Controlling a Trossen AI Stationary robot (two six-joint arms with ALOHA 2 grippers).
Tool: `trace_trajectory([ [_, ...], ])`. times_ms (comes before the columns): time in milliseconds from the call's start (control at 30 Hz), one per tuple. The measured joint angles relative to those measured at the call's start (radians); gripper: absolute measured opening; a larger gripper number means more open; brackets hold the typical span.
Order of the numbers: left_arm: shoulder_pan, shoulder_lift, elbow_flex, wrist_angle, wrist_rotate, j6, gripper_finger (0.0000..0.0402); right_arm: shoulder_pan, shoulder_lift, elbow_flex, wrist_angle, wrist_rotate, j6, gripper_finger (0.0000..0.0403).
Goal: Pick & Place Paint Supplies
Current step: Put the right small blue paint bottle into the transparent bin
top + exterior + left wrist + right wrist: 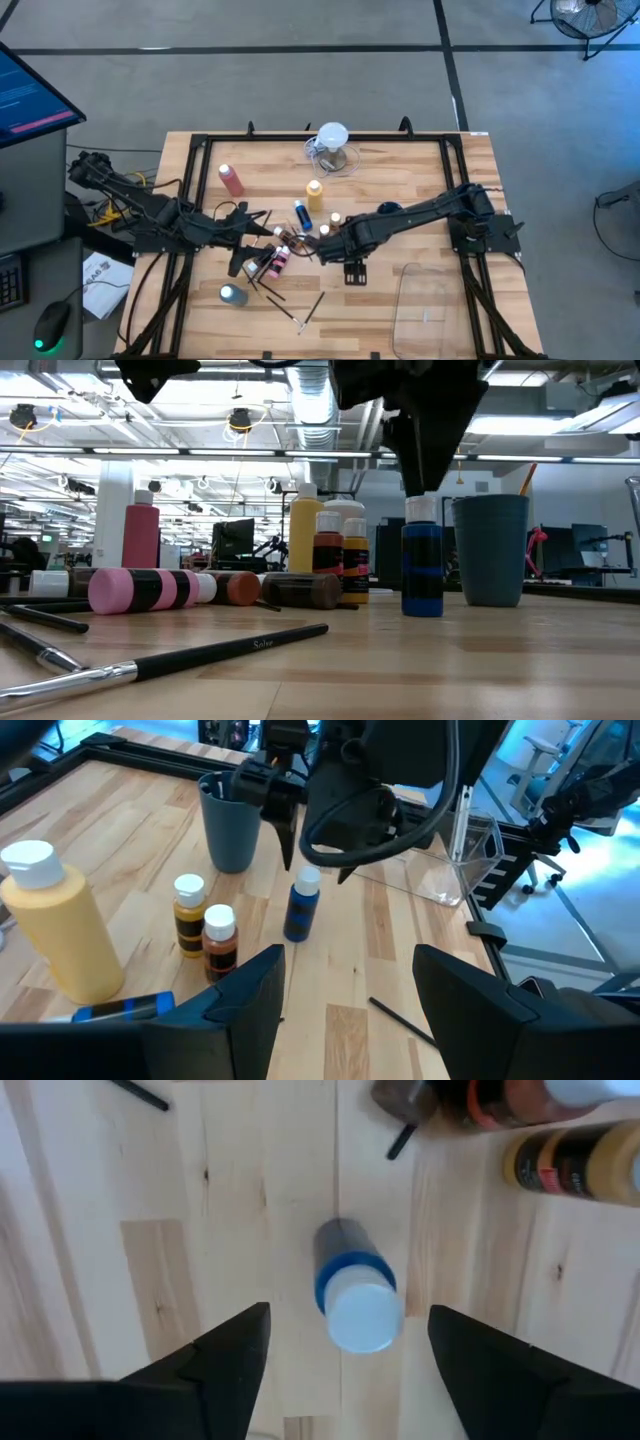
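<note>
Right claw (pixel 345 1345), fingers apart, hangs above upright blue paint bottle (pixel 352 1295), cap up.

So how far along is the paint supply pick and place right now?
Early, by the look of it. The clear bin looks empty, so nothing seems placed. The right hand hangs open over an upright small blue bottle, not gripping it. The left hand waits open. The yellow bottle, pink bottle and brushes are all on the table.
</note>
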Motion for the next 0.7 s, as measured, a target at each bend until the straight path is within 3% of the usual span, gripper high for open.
trace_trajectory([
  [700, 0.000, 0.000, 0.000, 0.003, 0.000, 0.000, 0.0209, -0.008, 0.000, -0.099, 0.108, 0.000, 0.015, 0.0265],
])
